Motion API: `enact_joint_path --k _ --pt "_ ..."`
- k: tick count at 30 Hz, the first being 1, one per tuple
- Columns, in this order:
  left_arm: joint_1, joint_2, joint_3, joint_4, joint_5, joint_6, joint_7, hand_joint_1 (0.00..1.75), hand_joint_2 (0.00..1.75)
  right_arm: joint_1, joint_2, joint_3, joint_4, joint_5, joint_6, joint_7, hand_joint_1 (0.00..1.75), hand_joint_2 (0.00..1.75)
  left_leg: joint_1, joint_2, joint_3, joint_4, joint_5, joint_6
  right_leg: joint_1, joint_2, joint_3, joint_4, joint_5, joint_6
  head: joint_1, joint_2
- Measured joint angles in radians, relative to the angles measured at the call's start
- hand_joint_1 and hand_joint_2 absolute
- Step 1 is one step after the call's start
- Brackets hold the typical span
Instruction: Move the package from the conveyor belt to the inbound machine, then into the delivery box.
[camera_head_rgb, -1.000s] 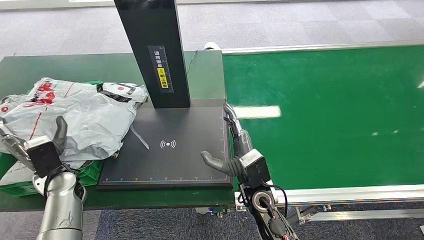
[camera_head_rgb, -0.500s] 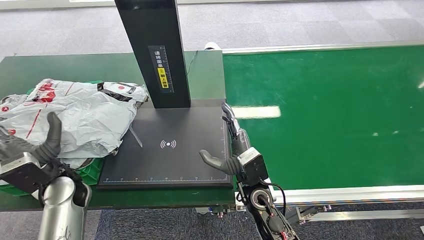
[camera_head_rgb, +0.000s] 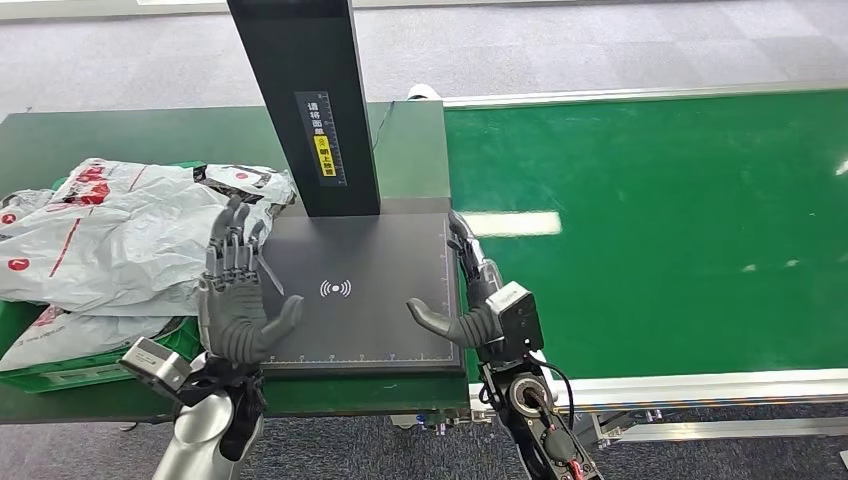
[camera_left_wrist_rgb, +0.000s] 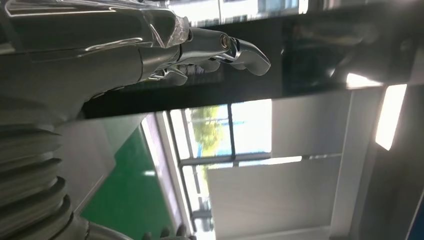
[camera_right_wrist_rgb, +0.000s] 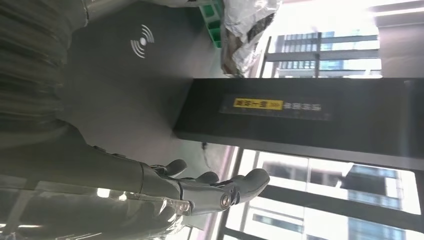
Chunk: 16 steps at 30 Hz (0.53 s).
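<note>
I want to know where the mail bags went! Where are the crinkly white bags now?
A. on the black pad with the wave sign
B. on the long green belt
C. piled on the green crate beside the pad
C: the white bags lie heaped over the green crate, left of the black pad.

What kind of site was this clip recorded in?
Probably a parcel-handling demo area in an office building: a green conveyor belt, a black scanning platform with upright post, and courier bags heaped in a green crate.
</note>
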Motion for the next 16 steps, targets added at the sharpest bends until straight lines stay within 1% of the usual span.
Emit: enact_joint_path --k 5,9,11,16 --pt "0.015 -0.007 -0.016 0.028 -0.002 -0.045 0.017 0.0 1.75 0.003 -0.001 -0.007 0.02 -0.012 0.011 0.027 0.0 1.75 0.0 0.0 0.0 0.0 0.0 0.0 0.0 0.0 0.0 0.0 0.0 0.0 0.0 0.0" --pt "0.014 -0.008 -0.028 0.068 -0.012 -0.148 0.063 0.0 1.75 0.006 -0.001 -0.014 0.036 -0.03 0.065 0.062 0.0 1.75 0.0 0.0 0.0 0.0 0.0 0.0 0.0 0.0 0.0 0.0 0.0 0.0 0.0 0.0" --pt "0.013 -0.009 -0.038 0.097 -0.038 -0.178 0.074 0.0 1.75 0.008 -0.001 -0.017 0.043 -0.027 0.084 0.066 0.0 1.75 0.0 0.0 0.0 0.0 0.0 0.0 0.0 0.0 0.0 0.0 0.0 0.0 0.0 0.0" --pt "0.005 -0.017 -0.056 0.163 -0.054 -0.222 0.1 0.0 1.75 0.019 -0.001 -0.027 0.047 0.018 0.067 0.058 0.0 1.75 0.0 0.0 0.0 0.0 0.0 0.0 0.0 0.0 0.0 0.0 0.0 0.0 0.0 0.0"
